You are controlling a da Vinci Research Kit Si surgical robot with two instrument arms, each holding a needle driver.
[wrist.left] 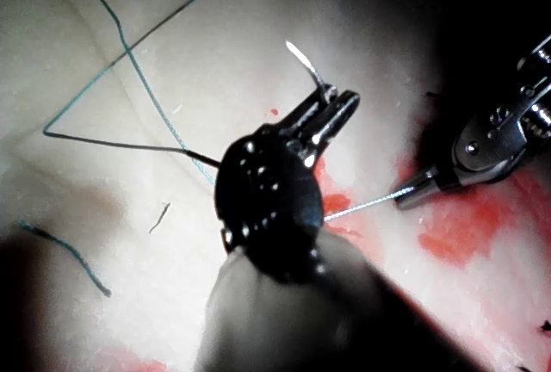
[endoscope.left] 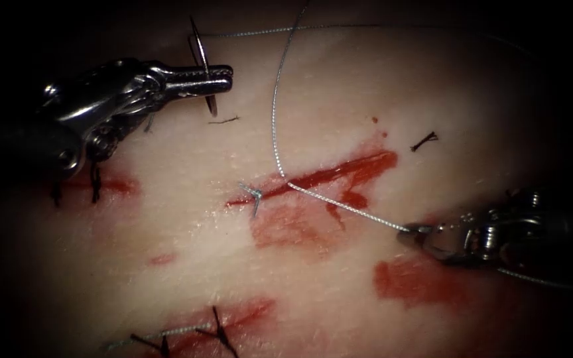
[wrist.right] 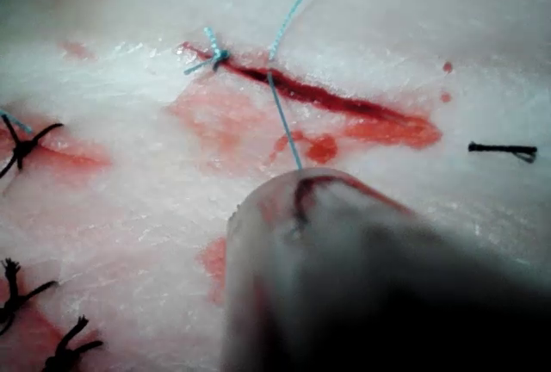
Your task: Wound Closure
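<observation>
The left tool [endoscope.left: 223, 77] clenched the needle [endoscope.left: 201, 63] mid-curve, clear of the tissue [endoscope.left: 167, 219]. The right tool [endoscope.left: 414, 233] gripped the thread [endoscope.left: 346, 207] right of the cut [endoscope.left: 326, 176]. Taut thread might tear that edge.

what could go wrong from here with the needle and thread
The left tool holds the needle clear of the tissue; a weak hold could let it twist. The right tool grips the thread taut from the cut; hard tension may tear its edge.

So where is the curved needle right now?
In the endoscope view the needle is held in the left tool, up above the tissue, left of the cut and not stuck in it.
</observation>
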